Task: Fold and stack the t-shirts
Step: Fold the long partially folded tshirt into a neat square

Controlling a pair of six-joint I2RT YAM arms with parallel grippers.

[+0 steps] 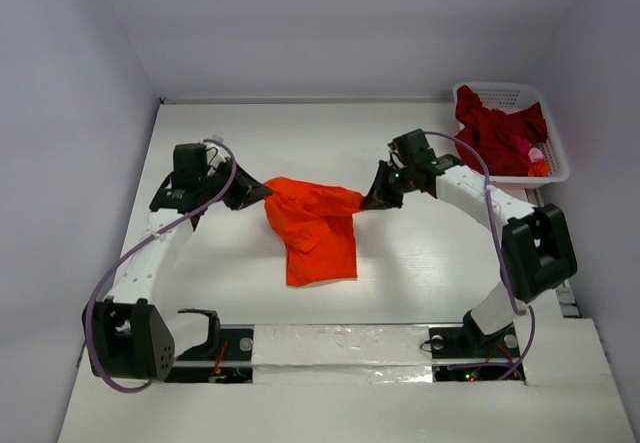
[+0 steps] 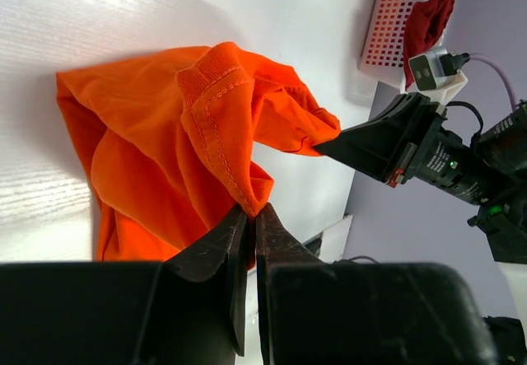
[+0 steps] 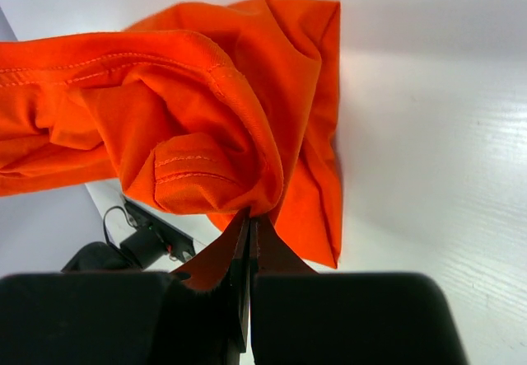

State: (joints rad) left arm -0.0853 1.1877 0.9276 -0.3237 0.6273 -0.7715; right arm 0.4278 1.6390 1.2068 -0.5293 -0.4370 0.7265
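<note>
An orange t-shirt (image 1: 315,225) hangs bunched between my two grippers above the middle of the table, its lower part drooping onto the white surface. My left gripper (image 1: 262,192) is shut on its left edge; in the left wrist view the jaws pinch a hemmed fold of the orange t-shirt (image 2: 181,134) at my left gripper (image 2: 252,210). My right gripper (image 1: 370,199) is shut on the right edge; the right wrist view shows cloth of the orange t-shirt (image 3: 206,126) clamped at my right gripper (image 3: 249,214). A dark red t-shirt (image 1: 495,133) lies crumpled in the basket.
A white latticed basket (image 1: 555,168) stands at the far right corner, also holding something small, pink and orange (image 1: 535,158). White walls enclose the table (image 1: 420,253) at the back and sides. A white rail (image 1: 340,343) with the arm bases runs along the near edge.
</note>
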